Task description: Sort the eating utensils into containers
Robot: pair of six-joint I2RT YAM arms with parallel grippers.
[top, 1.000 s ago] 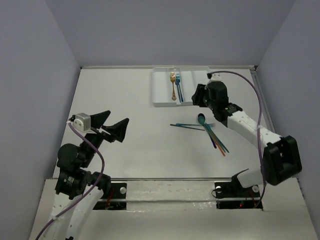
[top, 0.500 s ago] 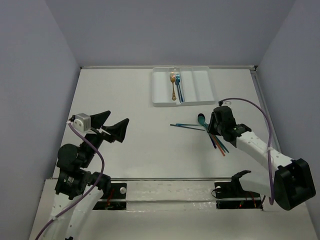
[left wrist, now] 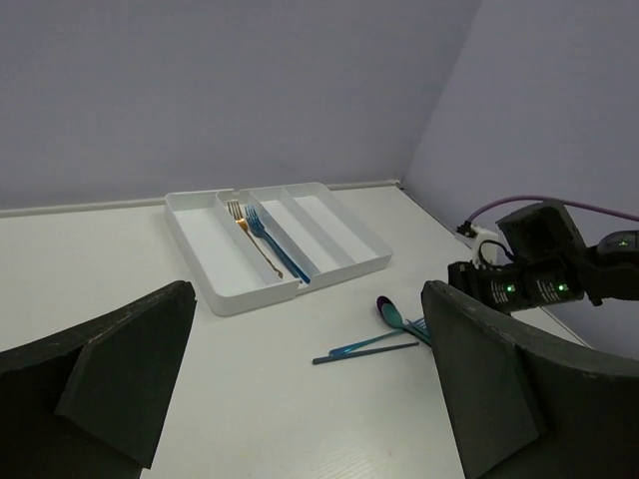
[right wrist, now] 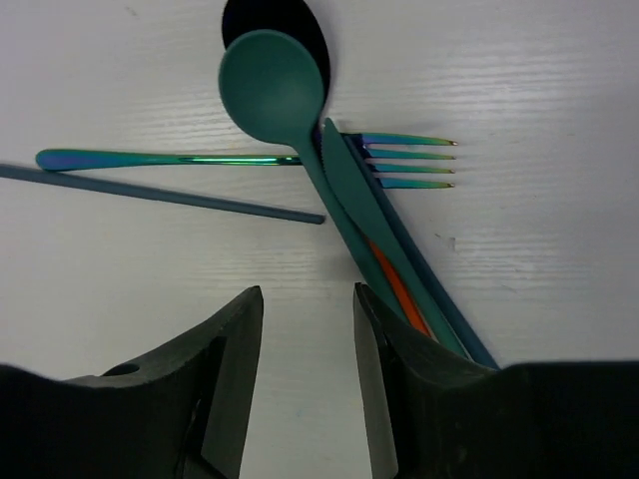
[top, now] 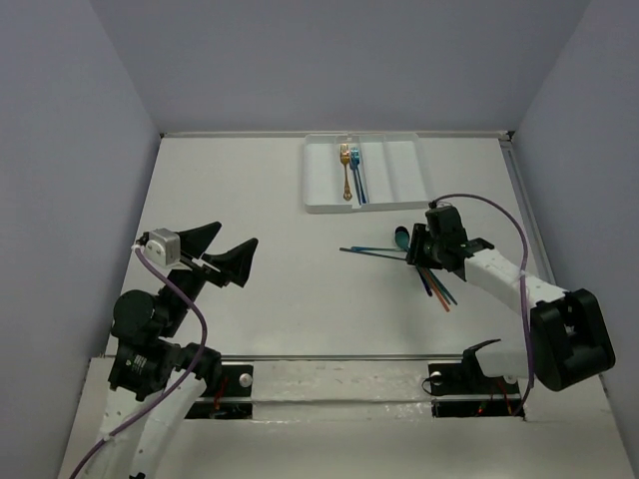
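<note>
Hanging low over the loose utensils on the table's right half, your right gripper (right wrist: 308, 299) has its fingers partly apart, with only bare table between them. The teal spoon (right wrist: 272, 85), teal knife (right wrist: 369, 200) and orange stick (right wrist: 399, 294) lie in a pile. A gold fork (top: 345, 170) and blue fork (top: 356, 172) lie in the white tray (top: 321, 190) at the far edge. Your left gripper (top: 233, 235) stands wide apart near the left edge, holding nothing.

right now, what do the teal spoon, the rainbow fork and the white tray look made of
Teal spoon: probably matte plastic or coated metal, flat even colour, no glints.
Rainbow fork: likely polished metal, iridescent green-to-purple sheen.
White tray: seems moulded plastic, smooth thin walls.
</note>
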